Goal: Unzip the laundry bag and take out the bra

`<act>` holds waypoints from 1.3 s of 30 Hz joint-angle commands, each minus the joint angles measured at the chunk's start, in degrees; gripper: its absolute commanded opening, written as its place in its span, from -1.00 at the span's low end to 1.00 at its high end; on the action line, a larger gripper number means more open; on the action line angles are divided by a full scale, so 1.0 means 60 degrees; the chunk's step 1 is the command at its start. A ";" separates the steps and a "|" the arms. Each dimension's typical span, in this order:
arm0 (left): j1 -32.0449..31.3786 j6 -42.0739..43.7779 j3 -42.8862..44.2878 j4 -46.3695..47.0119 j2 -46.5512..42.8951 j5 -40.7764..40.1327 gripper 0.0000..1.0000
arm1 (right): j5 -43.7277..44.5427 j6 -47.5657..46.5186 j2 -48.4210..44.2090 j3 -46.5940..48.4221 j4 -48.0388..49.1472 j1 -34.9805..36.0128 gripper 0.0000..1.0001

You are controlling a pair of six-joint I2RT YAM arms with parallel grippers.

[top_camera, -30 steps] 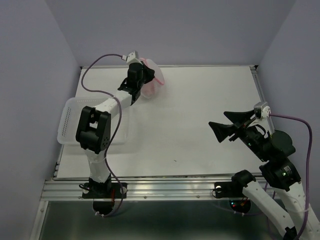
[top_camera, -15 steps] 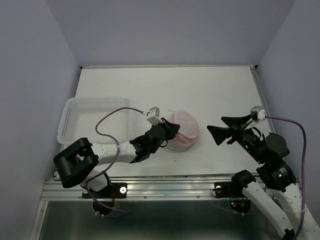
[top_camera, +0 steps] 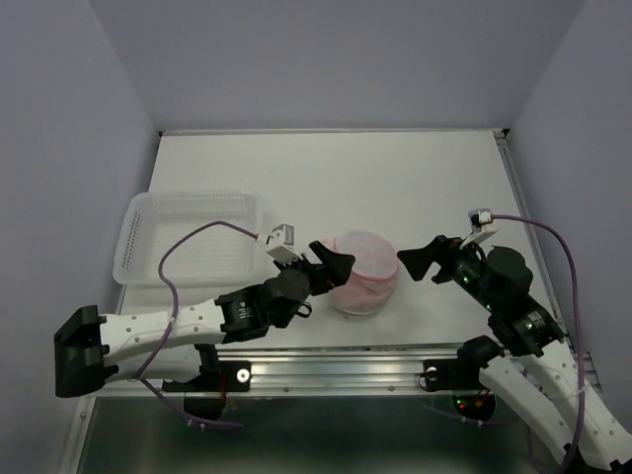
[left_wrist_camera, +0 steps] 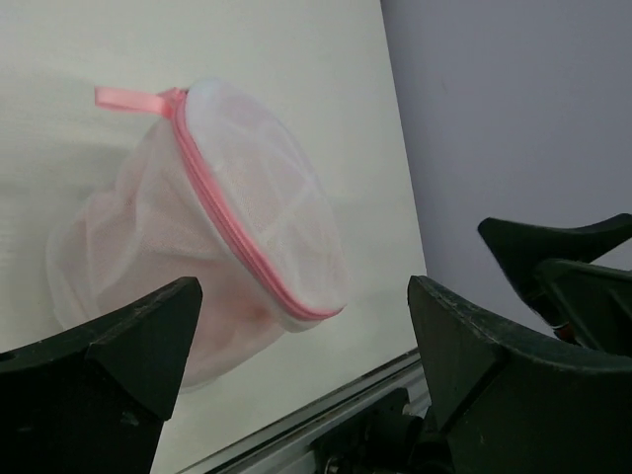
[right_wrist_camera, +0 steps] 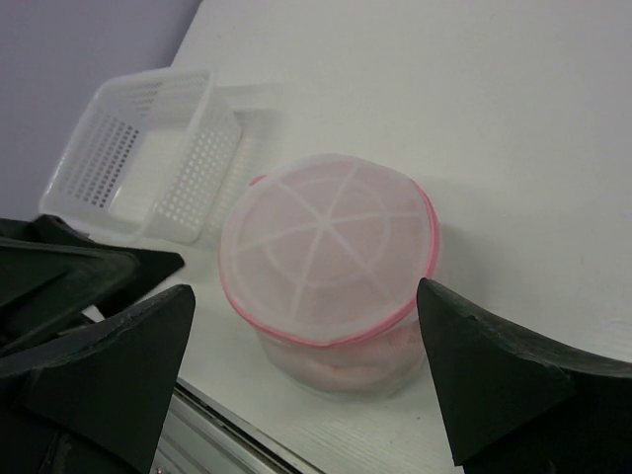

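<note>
Lavender walls close in a matte white table [top_camera: 434,178] with an aluminium rail at the near edge. Seen from above, the laundry bag [top_camera: 360,272] sits toward 6 o'clock on the table, close to that edge. It is a small drum-like dome of translucent white mesh. A pink zipper band rings its flat top, which has stiff spoke-shaped seams. A pink ribbon loop [left_wrist_camera: 128,97] sticks out at the rim. A pinkish tint shows through the lower wall, shape unclear. The bag looks zipped shut.

Left gripper [top_camera: 334,267] is at the bag's 9 o'clock, its black wedge fingers spread wide with nothing between them. It is just beside the mesh; I can't tell if it touches.

Right gripper [top_camera: 420,259] is at the bag's 3 o'clock, a little apart from it, jaws also wide and holding nothing.

A white plastic basket [top_camera: 188,237] lies at 9 o'clock on the table. It is rectangular with perforated walls and stands apart from the bag. Thin purple cables loop off both wrists.
</note>
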 commanded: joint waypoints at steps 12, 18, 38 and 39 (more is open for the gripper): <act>0.5589 0.5563 0.4292 -0.3597 0.0371 0.5255 0.90 | 0.0149 0.0353 0.0010 -0.0285 -0.0130 0.0058 1.00; 0.6120 0.6032 0.5551 -0.3317 0.3154 0.8746 0.87 | 0.0179 0.0236 -0.0092 -0.0094 -0.0290 0.0058 1.00; 0.5608 0.8113 0.6858 -0.4314 0.6951 1.1414 0.77 | 0.0443 0.0001 -0.0517 -0.0123 -0.0569 0.0058 1.00; 0.5578 0.8128 0.6813 -0.4329 0.6995 1.1428 0.69 | 0.0413 0.0016 -0.0532 -0.0138 -0.0583 0.0058 1.00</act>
